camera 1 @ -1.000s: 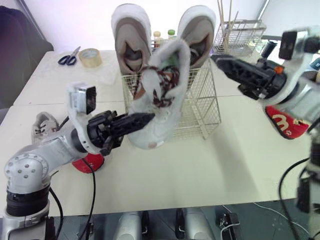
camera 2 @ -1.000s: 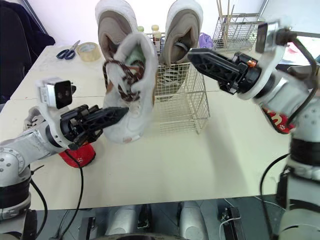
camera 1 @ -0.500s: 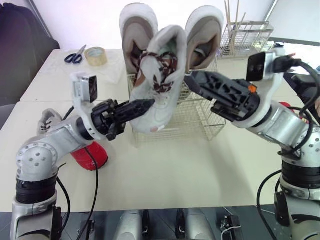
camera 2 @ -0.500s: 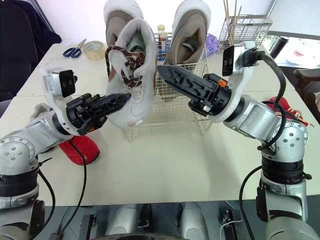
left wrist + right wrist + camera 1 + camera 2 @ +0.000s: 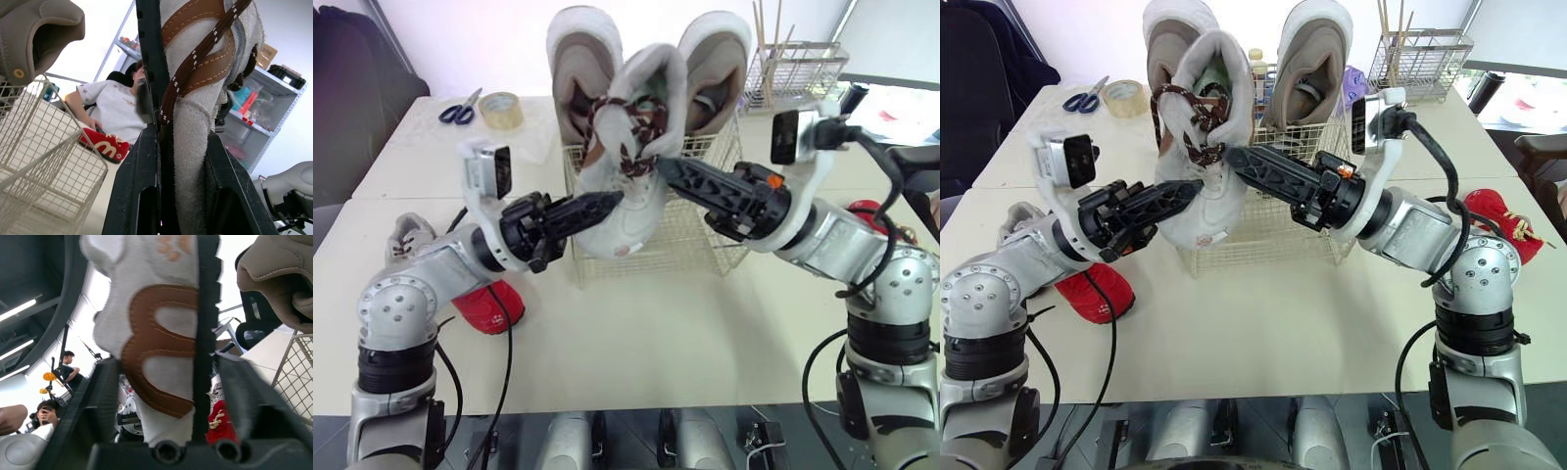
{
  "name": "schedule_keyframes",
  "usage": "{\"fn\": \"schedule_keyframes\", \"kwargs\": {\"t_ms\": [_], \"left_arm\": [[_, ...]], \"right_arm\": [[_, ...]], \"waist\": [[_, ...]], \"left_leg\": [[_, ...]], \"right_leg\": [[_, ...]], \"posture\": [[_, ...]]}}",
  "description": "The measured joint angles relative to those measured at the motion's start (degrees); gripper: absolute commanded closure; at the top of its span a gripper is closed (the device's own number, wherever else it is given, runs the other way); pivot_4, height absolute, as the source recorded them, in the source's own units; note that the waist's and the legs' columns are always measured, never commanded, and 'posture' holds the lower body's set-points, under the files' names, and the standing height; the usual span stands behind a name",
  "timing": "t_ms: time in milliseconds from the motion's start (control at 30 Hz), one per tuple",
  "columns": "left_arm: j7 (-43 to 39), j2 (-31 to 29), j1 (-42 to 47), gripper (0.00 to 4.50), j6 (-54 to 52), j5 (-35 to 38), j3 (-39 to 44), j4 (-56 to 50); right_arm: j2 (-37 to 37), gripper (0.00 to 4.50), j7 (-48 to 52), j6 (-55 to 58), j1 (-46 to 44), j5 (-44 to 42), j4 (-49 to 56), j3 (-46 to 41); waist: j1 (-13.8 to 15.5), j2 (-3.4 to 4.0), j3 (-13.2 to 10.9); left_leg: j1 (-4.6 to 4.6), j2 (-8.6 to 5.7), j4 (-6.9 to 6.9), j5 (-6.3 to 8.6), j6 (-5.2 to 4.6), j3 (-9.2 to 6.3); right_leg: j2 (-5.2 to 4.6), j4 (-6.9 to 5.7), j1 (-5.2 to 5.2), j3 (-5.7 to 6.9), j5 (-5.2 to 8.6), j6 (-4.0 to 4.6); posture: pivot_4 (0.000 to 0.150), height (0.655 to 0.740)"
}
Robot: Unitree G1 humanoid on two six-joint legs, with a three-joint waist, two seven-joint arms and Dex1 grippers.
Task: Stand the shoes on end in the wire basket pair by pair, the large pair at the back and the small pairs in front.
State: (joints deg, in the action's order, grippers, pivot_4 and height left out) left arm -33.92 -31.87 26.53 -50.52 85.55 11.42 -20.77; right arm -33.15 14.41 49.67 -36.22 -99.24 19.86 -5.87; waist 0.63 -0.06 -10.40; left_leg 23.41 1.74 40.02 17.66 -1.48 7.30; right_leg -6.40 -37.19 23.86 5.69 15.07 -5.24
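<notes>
white brown-laced shoe (image 5: pixel 628 166) upright in front of wire basket (image 5: pixel 700 250) holding two large shoes (image 5: pixel 582 69).

Both arms reaching inward, left gripper (image 5: pixel 607 204) with jaws pinched close, right gripper (image 5: pixel 668 168) with jaws spread, tips nearly meeting

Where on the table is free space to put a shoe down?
Free: the front middle of the cream table, before the white wire basket, between the left red shoe and the right arm. Crowded: the basket's back, with two large beige shoes, and the table's left edge, with a grey shoe near the red one.
</notes>
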Motion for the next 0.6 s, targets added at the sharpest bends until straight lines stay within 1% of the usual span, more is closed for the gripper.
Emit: {"fn": "schedule_keyframes", "kwargs": {"t_ms": [100,133,200,233,300,333,433,533,600], "left_arm": [[-0.8,-0.1,0.0,3.87,0.0,-0.1,0.2,-0.1],[-1.0,-0.2,-0.1,3.87,0.0,-0.1,0.2,-0.1],[-1.7,-0.6,0.0,3.07,-0.2,-0.1,0.3,0.1],[-2.1,-0.6,0.1,2.74,-0.3,-0.3,0.1,0.4],[-2.6,-1.1,0.4,1.73,-0.4,-1.7,0.1,1.1],[-2.7,-1.7,0.5,1.3,-0.3,-2.9,0.1,1.2],[-3.6,-6.6,0.3,1.3,-0.1,-6.8,0.8,0.8],[-4.5,-11.6,-1.5,1.3,-0.5,-8.6,2.9,0.0],[-5.4,-17.4,-4.0,1.3,-2.2,-8.8,5.3,-0.7]], "right_arm": [[0.0,4.17,1.1,0.0,0.0,1.0,0.0,-0.1],[0.0,4.35,1.6,0.0,0.1,1.2,0.0,-0.1],[0.0,4.37,2.7,0.2,0.1,1.3,0.0,-0.1],[0.0,4.37,3.1,0.2,0.1,1.4,0.0,-0.1],[0.0,4.37,4.1,0.3,0.0,2.0,0.1,-0.1],[0.0,4.37,4.6,0.3,0.0,2.5,0.1,-0.1],[-0.4,4.37,7.4,-0.6,-1.3,8.7,0.1,-0.2],[-2.2,4.37,12.4,-4.3,-3.7,16.4,-1.6,-2.4],[-7.2,4.37,20.2,-5.9,-6.8,22.2,-6.3,-2.7]], "waist": [[0.0,0.0,0.0],[0.0,0.0,0.0],[0.0,0.0,0.0],[0.0,0.0,0.0],[0.0,0.0,0.0],[0.0,0.0,0.0],[-0.1,0.0,0.0],[-0.2,0.01,0.0],[-0.3,0.02,0.0]], "left_leg": [[0.0,0.0,0.0,0.0,0.0,0.0],[0.0,0.0,0.0,0.0,0.0,0.0],[0.0,0.0,0.0,0.0,0.0,0.0],[0.0,0.0,-0.01,0.0,0.0,0.0],[0.0,0.0,-0.01,0.0,-0.01,0.0],[0.0,0.0,-0.01,0.01,-0.01,0.0],[0.01,0.01,-0.04,0.01,0.0,0.04],[0.04,0.02,-0.07,0.01,-0.01,0.07],[0.13,0.02,-0.07,0.01,-0.01,0.11]], "right_leg": [[0.0,0.0,0.0,0.0,0.0,0.0],[0.0,0.0,0.0,0.0,0.0,0.0],[0.0,0.0,0.0,0.0,0.0,0.0],[0.0,0.01,0.0,0.0,0.0,0.0],[0.0,0.01,0.0,0.0,0.0,0.0],[0.02,0.01,0.0,0.0,0.0,0.0],[0.02,0.01,0.08,-0.02,0.0,0.0],[0.02,0.02,0.14,-0.04,0.0,0.0],[0.02,0.01,0.24,-0.06,0.0,-0.01]], "posture": [[0.15,0.74],[0.15,0.74],[0.15,0.74],[0.15,0.74],[0.15,0.74],[0.15,0.74],[0.15,0.74],[0.15,0.74],[0.15,0.74]]}}
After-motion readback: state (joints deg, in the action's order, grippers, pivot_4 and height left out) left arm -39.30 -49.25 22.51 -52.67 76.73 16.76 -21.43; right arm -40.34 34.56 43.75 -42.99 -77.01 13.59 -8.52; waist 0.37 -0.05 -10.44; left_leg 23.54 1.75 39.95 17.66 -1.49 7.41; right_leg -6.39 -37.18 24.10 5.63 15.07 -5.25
